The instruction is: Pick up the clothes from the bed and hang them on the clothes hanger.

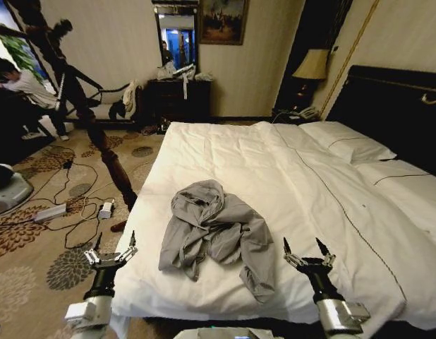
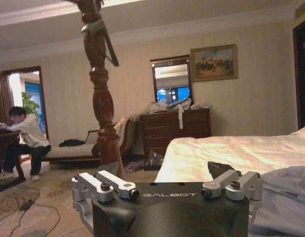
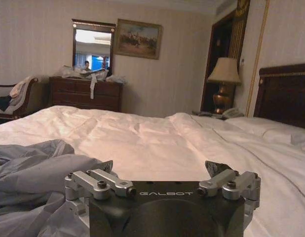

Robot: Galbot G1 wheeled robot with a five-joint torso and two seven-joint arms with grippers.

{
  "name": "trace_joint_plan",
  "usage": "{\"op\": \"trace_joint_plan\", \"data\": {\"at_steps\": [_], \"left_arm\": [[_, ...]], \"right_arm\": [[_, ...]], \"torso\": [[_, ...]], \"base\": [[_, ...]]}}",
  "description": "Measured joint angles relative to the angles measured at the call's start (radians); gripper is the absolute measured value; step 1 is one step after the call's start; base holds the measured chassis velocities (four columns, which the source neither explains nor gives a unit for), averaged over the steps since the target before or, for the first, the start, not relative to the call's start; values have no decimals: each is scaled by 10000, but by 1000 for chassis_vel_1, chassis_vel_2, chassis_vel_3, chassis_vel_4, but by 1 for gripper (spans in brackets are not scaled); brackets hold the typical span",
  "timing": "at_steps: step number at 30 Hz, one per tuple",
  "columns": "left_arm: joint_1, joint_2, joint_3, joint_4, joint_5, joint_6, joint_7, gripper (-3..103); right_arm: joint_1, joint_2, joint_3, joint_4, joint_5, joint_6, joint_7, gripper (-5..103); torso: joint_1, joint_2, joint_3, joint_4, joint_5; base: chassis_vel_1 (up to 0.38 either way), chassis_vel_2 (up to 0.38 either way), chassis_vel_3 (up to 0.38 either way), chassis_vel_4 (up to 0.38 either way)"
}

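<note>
- Step: pick not begun yet; both arms only poised at the near bed edge, nothing held.
- Left pincer (image 1: pixel 113 252), lower left of the head frame: fingers spread wide, empty, over the bed's near left corner, just beside the clothes' left edge, not touching.
- Coat stand (image 1: pixel 105 145), left of frame, on the carpet beside the bed; in the left wrist view a thin dark hanger-like piece (image 2: pixel 107 42) hangs near its top, can't confirm it's the clothes hanger.
- Clothes (image 1: pixel 212 229), centre-lower frame: grey shirt crumpled in a heap on the bed (image 1: pixel 274 169), near the front edge, between the pincers.
- Right pincer (image 1: pixel 307 252), lower right: wide, empty, over the duvet just right of the shirt's trailing sleeve.
- Next move, my guess: lower a pincer onto a raised fold; thin cloth, risk of pinching the duvet too.
- Containers: none seen.
</note>
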Motion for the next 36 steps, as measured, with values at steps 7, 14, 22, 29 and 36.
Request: {"op": "trace_joint_plan", "data": {"at_steps": [7,14,22,29,36], "left_arm": [[0,71,162,281,-16,15,10,100],[38,216,189,584,-269,50,23,100],[70,376,145,996,-505,128,23,100],[311,107,96,1051,-281,130,27,100],[363,-122,117,919,187,262,-61,100]], "right_arm": [[28,-89,15,222,982,-484,138,100],[390,-581,-324,622,3571,-2055,703,100],[2006,-1346,-48,1459,10074,-4790,2387,100],[4169,-1813,-1268,893,12501,-6273,3219,100],[6558,-1611,-3239,-1450,12465,-6485,3562,100]], "torso": [[0,0,0,0,0],[0,0,0,0,-1],[0,0,0,-4,-2],[1,-1,1,3,0],[1,-2,2,1,0]], "base": [[0,0,0,0],[0,0,0,0],[0,0,0,0],[0,0,0,0],[0,0,0,0]]}}
